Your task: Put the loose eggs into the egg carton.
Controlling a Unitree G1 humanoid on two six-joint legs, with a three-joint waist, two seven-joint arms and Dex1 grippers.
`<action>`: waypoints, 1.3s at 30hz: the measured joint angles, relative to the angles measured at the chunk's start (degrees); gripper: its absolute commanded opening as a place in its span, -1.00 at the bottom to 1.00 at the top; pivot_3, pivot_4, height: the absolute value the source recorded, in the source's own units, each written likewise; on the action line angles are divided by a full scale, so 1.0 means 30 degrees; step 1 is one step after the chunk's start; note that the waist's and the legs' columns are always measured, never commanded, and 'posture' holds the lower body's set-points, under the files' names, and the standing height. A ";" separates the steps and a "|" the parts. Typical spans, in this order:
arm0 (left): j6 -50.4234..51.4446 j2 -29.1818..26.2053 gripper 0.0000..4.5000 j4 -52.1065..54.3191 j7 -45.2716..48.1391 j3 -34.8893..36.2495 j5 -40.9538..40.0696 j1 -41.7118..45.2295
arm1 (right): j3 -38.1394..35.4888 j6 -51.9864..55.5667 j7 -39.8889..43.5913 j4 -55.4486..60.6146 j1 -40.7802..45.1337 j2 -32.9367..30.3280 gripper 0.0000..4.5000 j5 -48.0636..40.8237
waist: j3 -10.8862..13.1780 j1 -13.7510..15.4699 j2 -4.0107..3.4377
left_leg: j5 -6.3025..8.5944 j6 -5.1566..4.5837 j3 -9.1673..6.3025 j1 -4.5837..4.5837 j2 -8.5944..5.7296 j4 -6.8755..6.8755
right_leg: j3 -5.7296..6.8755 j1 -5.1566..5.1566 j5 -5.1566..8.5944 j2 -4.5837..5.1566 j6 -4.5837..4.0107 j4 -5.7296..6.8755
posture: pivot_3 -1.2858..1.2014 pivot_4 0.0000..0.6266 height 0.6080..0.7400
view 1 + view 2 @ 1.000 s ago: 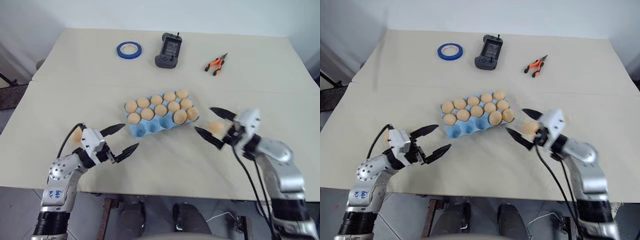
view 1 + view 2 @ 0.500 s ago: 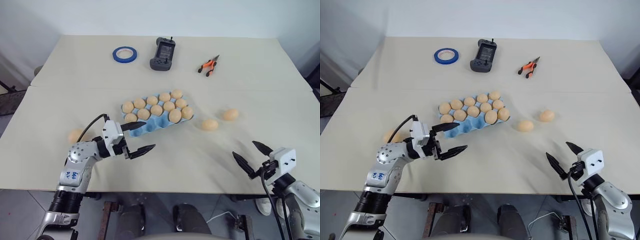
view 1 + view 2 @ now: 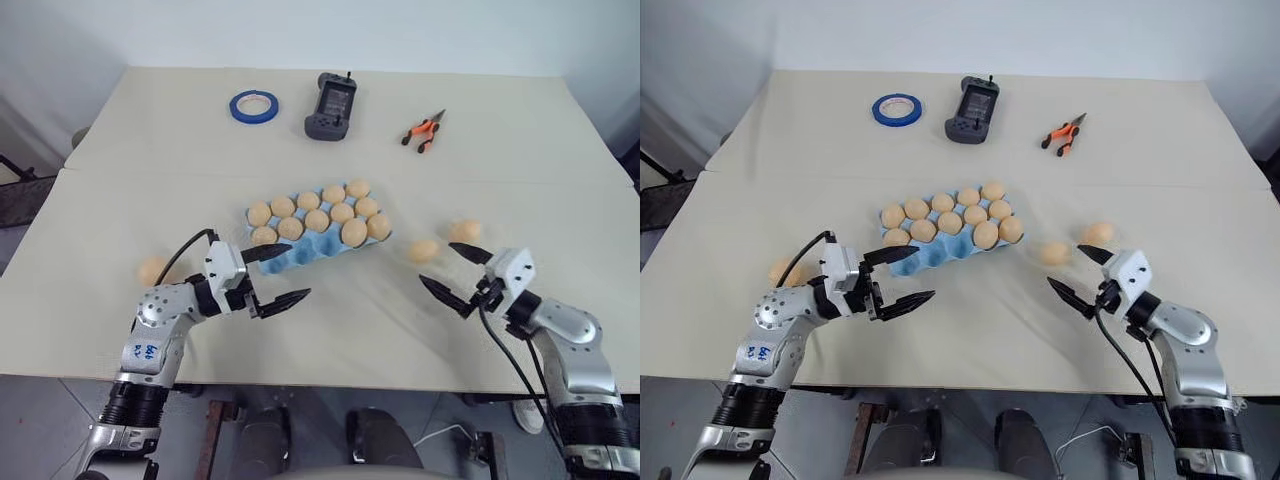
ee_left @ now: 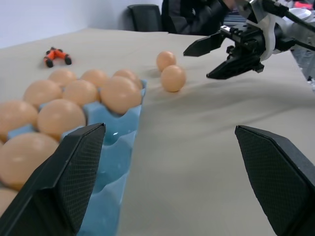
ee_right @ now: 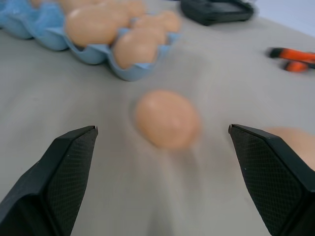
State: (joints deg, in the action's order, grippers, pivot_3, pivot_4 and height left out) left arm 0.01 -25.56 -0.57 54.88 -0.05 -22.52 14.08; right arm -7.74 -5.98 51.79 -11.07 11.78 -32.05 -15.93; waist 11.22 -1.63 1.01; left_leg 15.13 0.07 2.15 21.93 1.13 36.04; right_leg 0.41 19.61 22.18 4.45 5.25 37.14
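Fingers of the right gripper (image 3: pixel 452 273) stand wide apart and empty, level above the table (image 3: pixel 150 150), aimed at one loose egg (image 3: pixel 424 250) just ahead; a second loose egg (image 3: pixel 465 231) lies close beside that one. The left gripper (image 3: pixel 278 275) is likewise spread wide, holding nothing, its upper finger reaching over the near edge of the egg carton (image 3: pixel 300 255), though contact is hard to judge. The carton holds eggs in its two far rows. A third loose egg (image 3: pixel 152 271) lies behind the left arm.
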 measured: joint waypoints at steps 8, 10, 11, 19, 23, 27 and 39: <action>-0.0022 0.0009 1.00 0.0602 -0.0591 0.0442 -0.0001 -0.0834 | 0.0940 -0.1933 0.0520 -0.6585 0.4243 0.0699 0.59 0.1077 | 0.0003 -0.0005 -0.0006 | 0.0006 -0.0012 -0.0013 0.0078 -0.0004 0.0016 | 0.0042 0.0035 -0.0016 0.0011 0.0029 -0.0045 | 0.03 -0.52 1.00; -0.0022 0.0018 1.00 0.0855 -0.0653 0.0436 -0.0006 -0.0936 | 0.0977 -0.2409 0.0706 -0.7334 0.4634 0.0826 0.27 0.1130 | 0.0004 -0.0003 -0.0005 | 0.0008 -0.0015 -0.0011 0.0079 -0.0004 0.0022 | 0.0045 0.0023 -0.0019 0.0013 0.0035 -0.0061 | 0.03 -0.52 1.00; -0.0022 0.0018 1.00 0.0888 -0.0698 0.0442 -0.0019 -0.1010 | 0.0977 -0.2612 0.0791 -0.7548 0.4699 0.0856 0.12 0.1148 | 0.0003 -0.0005 -0.0005 | 0.0009 -0.0016 -0.0011 0.0078 -0.0005 0.0027 | 0.0046 0.0018 -0.0019 0.0013 0.0037 -0.0064 | 0.03 -0.52 1.00; -0.0048 -0.0191 1.00 0.1603 -0.0870 0.1115 -0.0255 -0.1756 | 0.1217 -0.1570 0.2259 -0.4234 0.3657 0.1010 -0.15 0.0192 | 0.0009 -0.0067 -0.0015 | 0.0010 -0.0016 -0.0008 0.0076 0.0000 0.0019 | 0.0037 0.0027 -0.0019 0.0010 0.0036 -0.0053 | 0.03 -0.52 1.00; -0.0271 -0.0507 1.00 0.1618 -0.1511 0.2113 -0.0195 -0.2679 | 0.2464 0.1330 0.2492 -0.0118 0.3457 0.1168 -0.15 -0.0489 | 0.0014 -0.0227 -0.0024 | 0.0014 -0.0009 -0.0012 0.0076 0.0015 0.0006 | 0.0034 0.0053 -0.0019 0.0006 0.0035 -0.0038 | 0.03 -0.52 1.00; -0.0583 -0.0609 1.00 0.1593 -0.2259 0.2940 -0.0013 -0.3493 | 0.4276 0.3932 0.1684 0.2783 0.4695 0.2103 -0.15 -0.0360 | 0.0015 -0.0214 -0.0025 | 0.0018 0.0001 -0.0019 0.0082 0.0019 0.0009 | 0.0044 0.0066 -0.0020 0.0014 0.0033 -0.0036 | 0.03 -0.52 1.00; -0.0591 -0.0485 1.00 0.2175 -0.3044 0.3272 -0.0023 -0.4325 | 0.7138 0.6618 -0.1793 0.1569 0.8109 0.5349 0.52 0.2281 | 0.0012 -0.0020 -0.0020 | 0.0006 0.0061 -0.0029 0.0415 -0.0008 0.0043 | 0.0109 0.0380 -0.0047 0.0060 0.0046 0.0066 | 0.03 -0.52 1.00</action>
State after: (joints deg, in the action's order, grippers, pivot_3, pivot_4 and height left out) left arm -1.76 -27.02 5.96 45.75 9.77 -22.59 1.11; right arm 13.67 13.88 46.41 -6.37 36.11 -16.01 -9.09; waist 11.26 -1.69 0.95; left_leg 15.15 0.25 2.06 23.17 1.10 36.17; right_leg 0.74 20.75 22.04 4.63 5.38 37.33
